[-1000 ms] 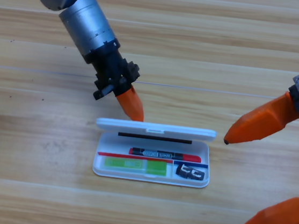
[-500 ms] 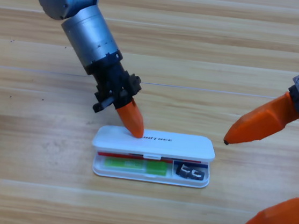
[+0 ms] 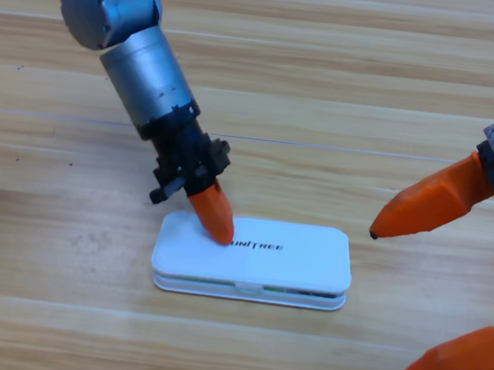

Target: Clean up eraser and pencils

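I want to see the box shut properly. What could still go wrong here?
The left gripper presses on the left end of the lid, so the case might tip or slide on the table. A thin gap with a hint of green shows along the front edge, so the lid may not have clicked fully shut and could spring up. The right gripper waits, open, high above the table, to the right of the case; if it moved down, it might bump the case.

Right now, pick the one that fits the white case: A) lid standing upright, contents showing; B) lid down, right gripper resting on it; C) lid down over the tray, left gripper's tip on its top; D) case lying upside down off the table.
C: the white case lies with its lid down, the left gripper touching its top near the lettering; the right gripper waits apart at the right edge.
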Motion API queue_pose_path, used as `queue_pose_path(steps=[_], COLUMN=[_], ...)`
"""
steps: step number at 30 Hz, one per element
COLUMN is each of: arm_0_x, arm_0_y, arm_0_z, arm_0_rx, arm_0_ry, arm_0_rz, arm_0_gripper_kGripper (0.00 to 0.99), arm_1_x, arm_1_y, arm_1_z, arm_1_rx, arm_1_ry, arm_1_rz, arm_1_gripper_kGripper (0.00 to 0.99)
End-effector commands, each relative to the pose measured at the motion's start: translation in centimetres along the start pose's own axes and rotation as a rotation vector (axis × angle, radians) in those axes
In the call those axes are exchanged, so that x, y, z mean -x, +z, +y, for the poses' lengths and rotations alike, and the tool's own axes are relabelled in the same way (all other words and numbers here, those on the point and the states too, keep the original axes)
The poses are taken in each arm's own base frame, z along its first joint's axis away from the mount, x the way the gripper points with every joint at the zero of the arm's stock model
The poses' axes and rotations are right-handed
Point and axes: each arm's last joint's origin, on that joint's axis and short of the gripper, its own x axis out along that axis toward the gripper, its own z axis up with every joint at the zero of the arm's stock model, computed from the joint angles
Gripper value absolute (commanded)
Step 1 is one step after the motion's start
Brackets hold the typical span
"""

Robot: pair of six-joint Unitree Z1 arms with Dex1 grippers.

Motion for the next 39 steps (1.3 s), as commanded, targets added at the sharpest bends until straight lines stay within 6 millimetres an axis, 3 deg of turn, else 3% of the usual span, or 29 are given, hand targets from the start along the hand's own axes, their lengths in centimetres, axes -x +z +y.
queue_pose_path(steps=[1, 19, 23, 27, 32, 35, 39], arm_0_x=[-2.2, -5.5, -4.1, 0.3, 5.5, 7.3, 8.1], arm_0_y=[-0.4, -2.3, -1.4, 1.4, 5.1, 6.2, 7.3], arm_0_z=[-0.4, -0.6, -1.3, -4.9, -11.6, -15.7, -20.3], arm_0_rx=[0.014, 0.017, 0.003, -0.043, -0.130, -0.182, -0.228], arm_0_ry=[-0.031, -0.006, 0.023, 0.078, 0.114, 0.124, 0.123], arm_0_rz=[0.038, 0.074, 0.066, 0.034, 0.015, 0.020, 0.040], arm_0_gripper_kGripper=[0.000, 0.000, 0.000, 0.000, 0.000, 0.000, 0.000], arm_1_x=[-0.8, -1.0, -1.1, -1.1, -1.1, -1.1, -1.2], arm_1_y=[-0.7, -0.8, -0.9, -0.9, -0.9, -0.9, -0.9], arm_1_z=[-0.2, -0.3, -0.3, -0.4, -0.4, -0.4, -0.4], arm_1_rx=[-0.031, -0.034, -0.036, -0.036, -0.036, -0.037, -0.037], arm_1_ry=[0.020, 0.023, 0.025, 0.024, 0.024, 0.024, 0.024], arm_1_rz=[0.019, 0.026, 0.030, 0.031, 0.031, 0.032, 0.032], arm_1_gripper_kGripper=[0.986, 0.986, 0.986, 0.986, 0.986, 0.986, 0.986])
